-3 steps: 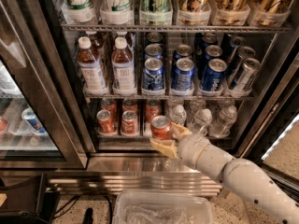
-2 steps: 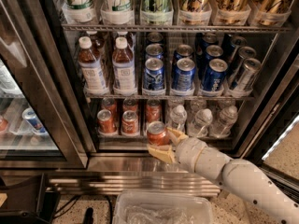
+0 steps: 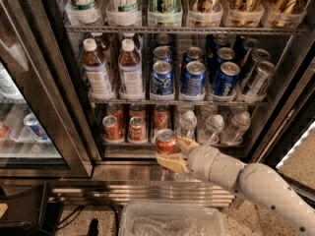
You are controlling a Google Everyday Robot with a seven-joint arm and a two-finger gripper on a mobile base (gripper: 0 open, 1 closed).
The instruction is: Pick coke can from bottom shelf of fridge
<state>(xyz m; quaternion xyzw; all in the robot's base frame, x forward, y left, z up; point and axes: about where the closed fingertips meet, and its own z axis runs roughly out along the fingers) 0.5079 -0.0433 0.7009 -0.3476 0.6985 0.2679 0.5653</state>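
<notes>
My gripper [image 3: 173,151] is shut on a red coke can [image 3: 166,141] and holds it upright just in front of the bottom shelf [image 3: 125,142] of the fridge [image 3: 64,107], above the steel base. One tan finger lies across the front of the can's lower part, the other to its right. The white arm comes in from the lower right. Other red coke cans [image 3: 137,129] stand in the left lanes of the bottom shelf, and clear water bottles [image 3: 211,128] stand to the right.
Blue cans [image 3: 193,78] and brown bottles [image 3: 96,73] fill the middle shelf, tall cans the top one. The open glass door [image 3: 29,107] stands at the right. A clear plastic bin [image 3: 170,220] lies on the floor below the steel base with vent slats [image 3: 142,191].
The gripper has drawn the coke can out of its lane, down and a little to the left, away from the bottom shelf.
</notes>
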